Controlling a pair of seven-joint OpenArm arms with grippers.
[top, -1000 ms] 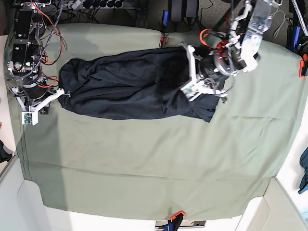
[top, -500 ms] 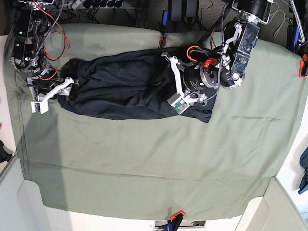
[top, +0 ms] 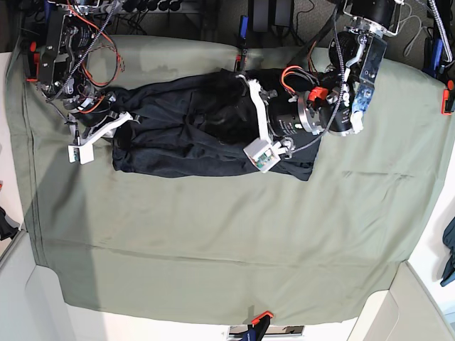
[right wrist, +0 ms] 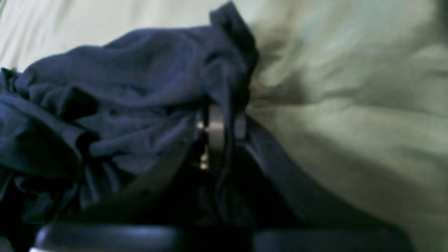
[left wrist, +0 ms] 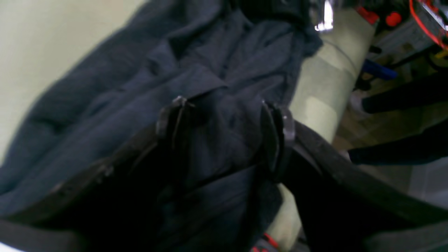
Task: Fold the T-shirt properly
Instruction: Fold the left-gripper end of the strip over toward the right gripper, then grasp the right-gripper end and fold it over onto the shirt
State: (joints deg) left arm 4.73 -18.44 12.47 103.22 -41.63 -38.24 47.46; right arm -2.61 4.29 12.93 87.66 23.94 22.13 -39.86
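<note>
Lying nearest the base camera's foot, the sage-green table cloth (top: pixel 227 241) spreads bare below the work; farther up it, the dark charcoal, soft knit T-shirt (top: pixel 185 128) lies as a long, rumpled band across the cloth's far half. Its long axis runs side to side in the base view, one end toward each arm, neither end pointing at the near edge.

At the band's left end in that view, the right gripper (top: pixel 99 133) sits on the shirt's edge. Its wrist view shows the jaws drawn together with a pinch of dark fabric (right wrist: pixel 224 115) between them, so it appears to be gripping the shirt's end, the rest of the garment bunched away to one side and bare green cloth to the other.

Toward the other end, the left gripper (top: pixel 257 117) reaches over the shirt from the base view's right. Its fingers (left wrist: pixel 276 140) stand wide apart, with folds of the shirt (left wrist: pixel 217 115) lying between and below them; nothing is clamped. Whether the tips touch the fabric cannot be told.

The coming move probably turns on this: the shirt lies lengthwise between the two arms, each nearest its own end, and the left jaws are open over a fold. Closing on it would give a hold at both ends, suited to folding along the long axis.

Beyond the shirt, the cloth's far edge meets dark cables and clamps (top: pixel 244 28).
</note>
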